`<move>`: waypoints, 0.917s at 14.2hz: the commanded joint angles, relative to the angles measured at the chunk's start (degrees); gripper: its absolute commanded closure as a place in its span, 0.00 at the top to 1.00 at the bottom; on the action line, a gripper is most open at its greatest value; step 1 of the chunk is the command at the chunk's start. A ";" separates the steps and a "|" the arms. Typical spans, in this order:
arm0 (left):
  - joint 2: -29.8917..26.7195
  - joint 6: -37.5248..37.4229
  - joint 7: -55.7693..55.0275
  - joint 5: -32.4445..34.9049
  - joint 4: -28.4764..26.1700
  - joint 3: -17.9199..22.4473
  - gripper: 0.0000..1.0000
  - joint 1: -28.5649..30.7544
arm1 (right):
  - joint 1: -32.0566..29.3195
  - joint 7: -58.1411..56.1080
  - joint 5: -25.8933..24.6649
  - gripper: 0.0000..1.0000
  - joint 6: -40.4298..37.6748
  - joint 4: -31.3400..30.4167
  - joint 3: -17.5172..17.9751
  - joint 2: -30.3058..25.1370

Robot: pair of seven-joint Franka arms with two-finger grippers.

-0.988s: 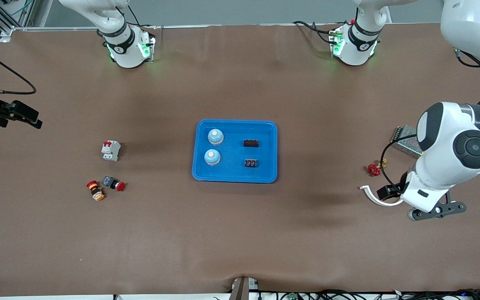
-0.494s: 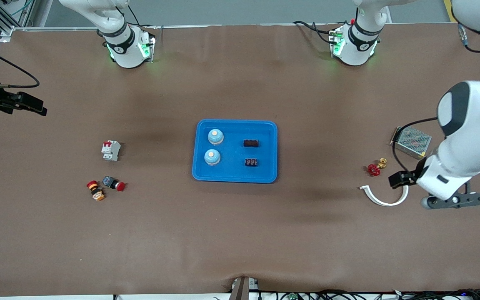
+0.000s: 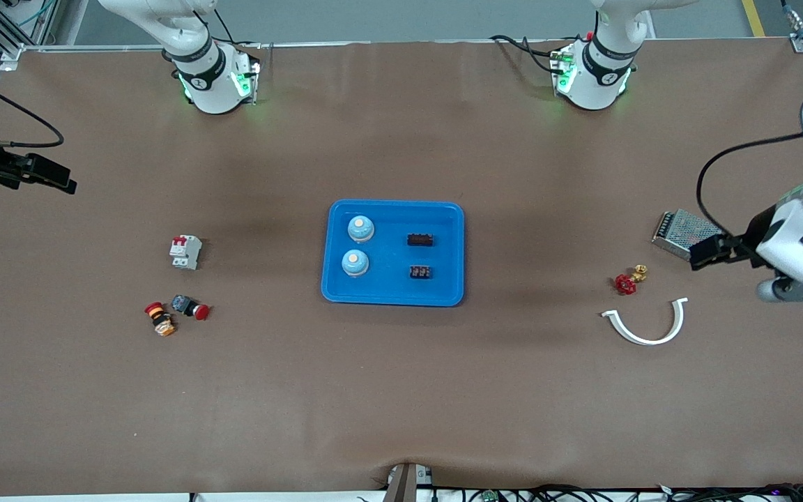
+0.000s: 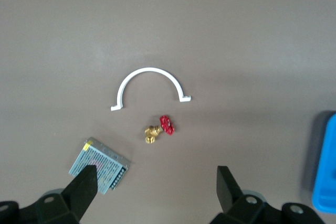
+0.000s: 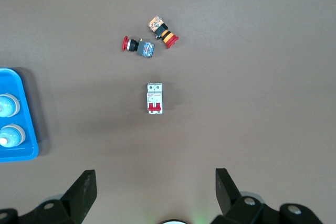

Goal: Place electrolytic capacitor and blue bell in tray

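Nearest the front camera, a white half-ring clip (image 3: 645,329) lies on the brown table (image 3: 401,390) toward the left arm's end. Toward the right arm's end sit two push-button switches, one with orange and red bands (image 3: 158,318) and one with a red cap (image 3: 191,307), just beside each other.

A little farther from the camera than the clip, a small red-handled brass valve (image 3: 627,281) rests on the mat.

At the table's middle sits the tray (image 3: 392,296), a shallow, bright-blue plastic rectangle with rounded corners and a raised rim, the largest object on the table. It holds four things. Two blue bells stand on its side toward the right arm's end, each a pale-blue dome with a light button on top. One bell (image 3: 355,263) is nearer the camera than the other (image 3: 360,228). On the side toward the left arm's end lie two small dark blocky components (image 3: 420,272) (image 3: 419,240), well apart from the bells.

A white circuit breaker with red levers (image 3: 185,252) stands between the tray and the right arm's end. A metal mesh-covered power supply (image 3: 677,230) lies toward the left arm's end.

The left gripper (image 4: 156,170) hangs over the table near the power supply, fingers spread wide and holding nothing. The right gripper (image 5: 155,172) hangs over the right arm's end of the table, above the breaker area, equally wide and empty.
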 commanded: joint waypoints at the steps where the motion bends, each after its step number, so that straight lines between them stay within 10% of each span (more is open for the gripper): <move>1: -7.14 -3.39 5.24 -3.27 -3.31 4.97 1.00 -2.47 | -0.76 1.48 0.03 1.00 0.09 -0.85 0.61 -1.55; 13: -14.45 -7.09 9.65 -3.27 -6.39 6.82 1.00 -6.35 | -1.64 0.51 0.56 1.00 1.77 -2.61 0.79 -3.32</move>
